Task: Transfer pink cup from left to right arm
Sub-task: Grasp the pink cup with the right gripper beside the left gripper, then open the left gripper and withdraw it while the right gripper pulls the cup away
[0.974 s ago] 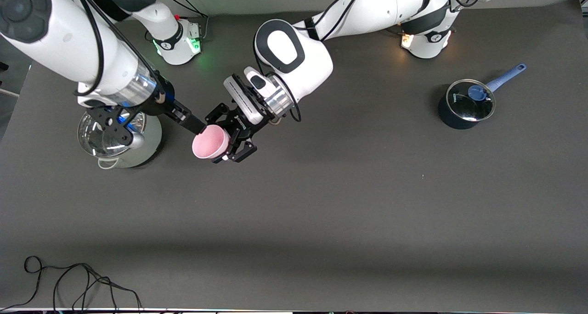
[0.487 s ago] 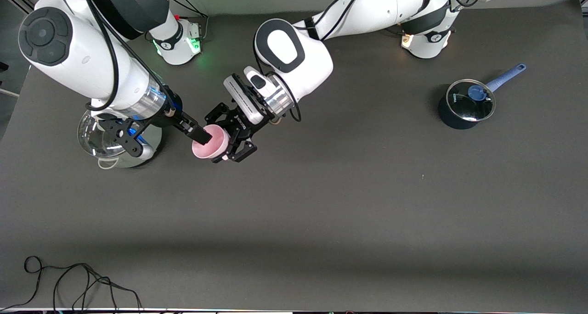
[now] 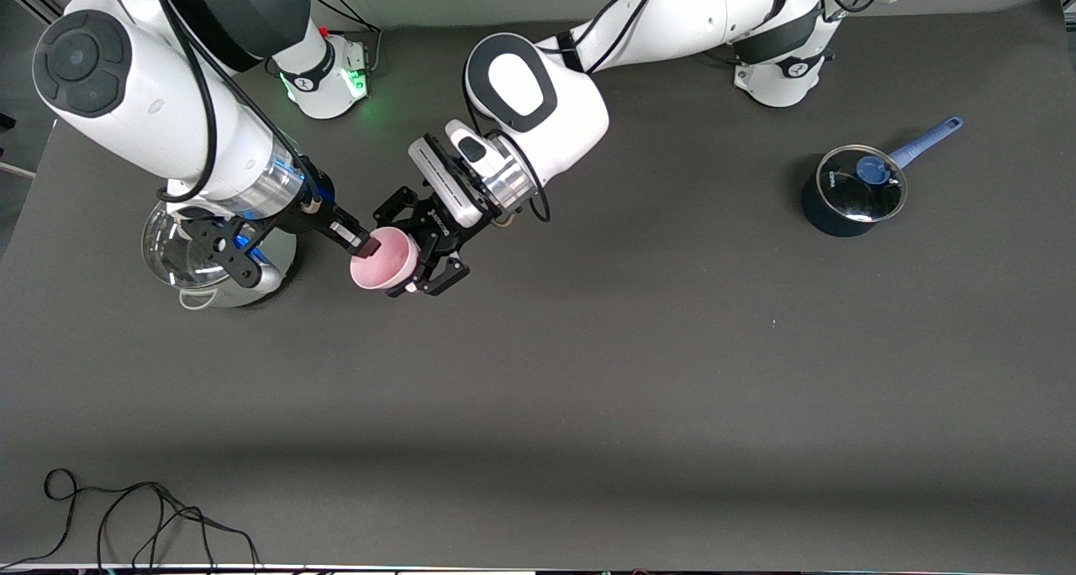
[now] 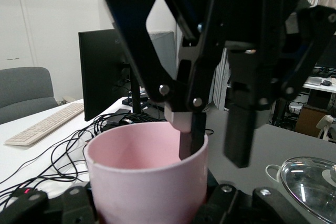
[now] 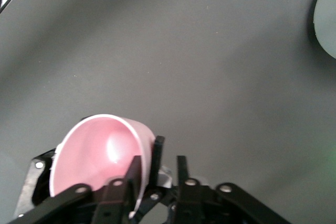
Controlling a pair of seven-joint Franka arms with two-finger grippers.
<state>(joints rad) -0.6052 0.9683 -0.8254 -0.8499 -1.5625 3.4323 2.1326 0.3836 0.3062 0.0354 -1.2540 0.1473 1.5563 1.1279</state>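
The pink cup point(image 3: 382, 262) hangs over the table between the two arms, tipped so its mouth faces the right arm. My left gripper point(image 3: 397, 260) is shut on the cup's body, and its jaws show beside the cup's base in the left wrist view point(image 4: 149, 214). My right gripper point(image 3: 362, 244) is at the cup's rim, closing. In the left wrist view one of its fingers point(image 4: 191, 139) reaches inside the cup point(image 4: 147, 177) and the other stands outside the wall. The right wrist view shows the cup's mouth point(image 5: 97, 153) against my right gripper point(image 5: 159, 160).
A steel pot with a glass lid point(image 3: 210, 264) stands under the right arm, close to the cup. A dark saucepan with a blue handle point(image 3: 851, 195) stands toward the left arm's base. A black cable point(image 3: 134, 516) lies near the front edge.
The right arm came down and its finger went from the cup's rim to inside the mouth, then the gripper began to close. The cup shifted a little toward the right arm. The left gripper kept its hold.
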